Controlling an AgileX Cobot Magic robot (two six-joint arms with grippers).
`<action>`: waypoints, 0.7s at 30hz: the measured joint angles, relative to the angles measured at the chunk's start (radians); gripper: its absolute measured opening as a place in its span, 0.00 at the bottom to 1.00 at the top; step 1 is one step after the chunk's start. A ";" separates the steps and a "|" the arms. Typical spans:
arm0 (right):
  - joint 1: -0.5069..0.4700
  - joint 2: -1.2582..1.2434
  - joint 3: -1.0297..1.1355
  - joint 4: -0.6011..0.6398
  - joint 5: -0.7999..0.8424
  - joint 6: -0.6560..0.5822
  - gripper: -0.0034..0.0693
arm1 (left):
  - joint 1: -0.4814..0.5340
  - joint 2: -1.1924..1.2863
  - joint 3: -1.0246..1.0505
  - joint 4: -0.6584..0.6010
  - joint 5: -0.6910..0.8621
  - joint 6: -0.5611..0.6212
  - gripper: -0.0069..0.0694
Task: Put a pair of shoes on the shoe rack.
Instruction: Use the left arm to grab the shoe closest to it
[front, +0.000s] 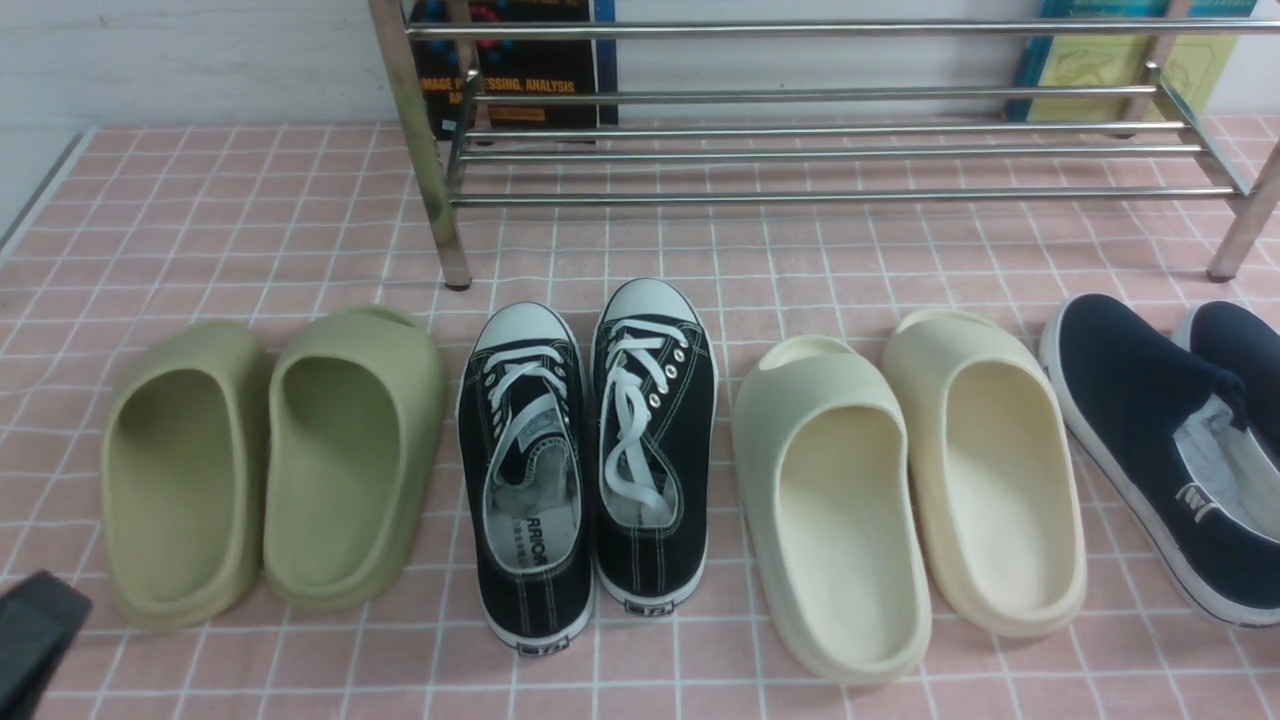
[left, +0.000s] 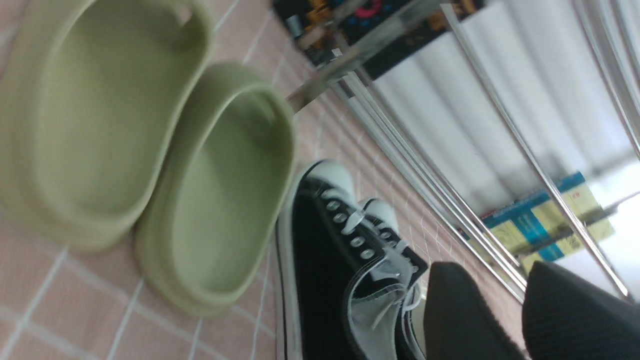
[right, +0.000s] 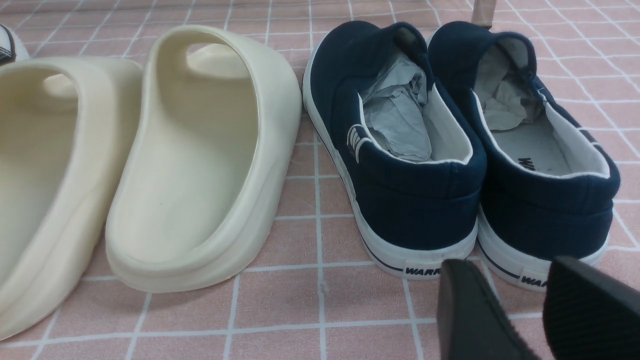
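I am worrying most about picking up the wrong pair. The 2 black sneakers (front: 530, 480) are sitting mid-frame in the front view, squeezed between the green slides (front: 350, 460) on their left and the cream slides (front: 830, 500) on their right, each just beside them. A gripper coming in wide is likely dragging a slide along. The loose laces are risking a snag. The rack (front: 800, 195) across the top of the frame is offering only thin bars, so a crooked sneaker is likely tipping through.

The left gripper (front: 35, 630) is showing in the lower left corner, open and empty. The sneakers are lying on the desk (front: 250, 220) up and to its right, beyond the green slides. The right gripper (right: 507, 280) is hanging open and empty before the navy slip-ons (right: 400, 150).
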 joint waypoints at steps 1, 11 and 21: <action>0.000 0.000 0.000 0.000 0.000 0.000 0.38 | 0.000 0.067 -0.138 0.107 0.132 0.033 0.32; 0.000 0.000 0.000 0.000 0.000 0.000 0.38 | -0.014 0.564 -0.611 0.634 0.764 0.059 0.09; 0.000 0.000 0.000 0.000 0.000 0.000 0.38 | -0.319 0.878 -0.677 0.679 0.768 0.064 0.37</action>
